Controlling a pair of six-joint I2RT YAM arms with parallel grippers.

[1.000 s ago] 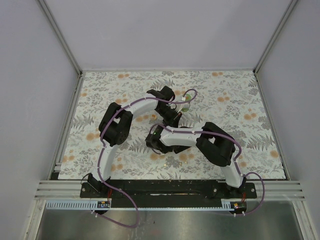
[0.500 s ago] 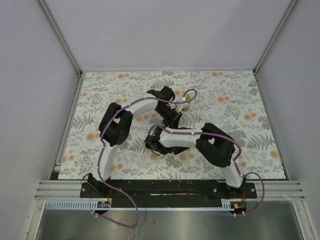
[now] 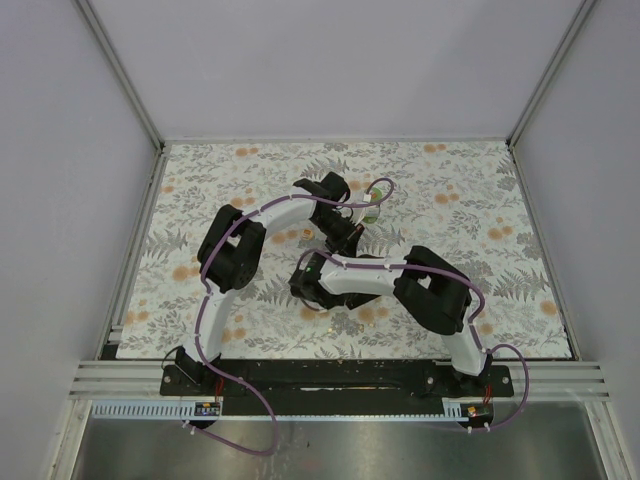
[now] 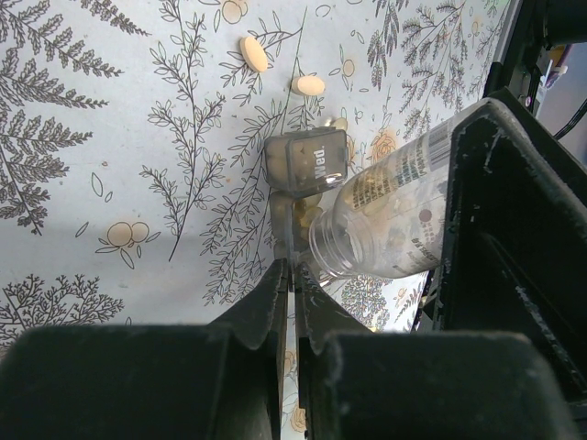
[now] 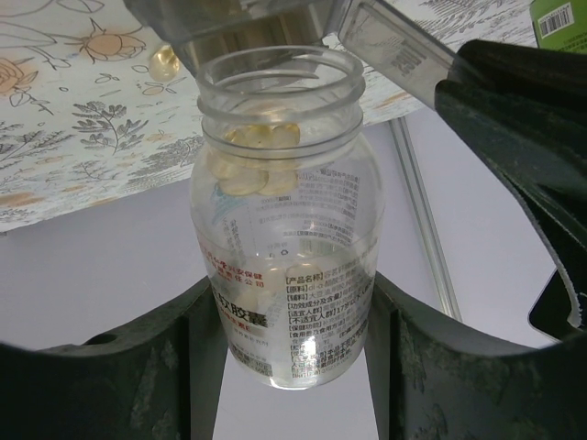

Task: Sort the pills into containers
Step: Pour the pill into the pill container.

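Note:
My right gripper (image 5: 284,367) is shut on a clear pill bottle (image 5: 280,229) with printed text and yellow softgels inside. The bottle is tilted, its open mouth against a grey translucent pill organizer (image 4: 305,161) marked "Wed". The organizer also shows at the top of the right wrist view (image 5: 238,23). My left gripper (image 4: 293,275) is shut on the organizer's thin clear edge, and the bottle (image 4: 394,215) lies just right of it. Two cream pills (image 4: 254,53) (image 4: 310,84) lie loose on the cloth beyond. In the top view both grippers (image 3: 345,232) (image 3: 308,282) meet mid-table.
The floral tablecloth (image 3: 470,200) covers the table. A small green-labelled object (image 3: 372,212) sits just right of the left gripper, and its barcode label shows in the right wrist view (image 5: 559,18). An amber softgel (image 5: 165,62) lies on the cloth by the organizer.
My right wrist has shifted slightly to the left with the bottle in it. The left arm has held still.

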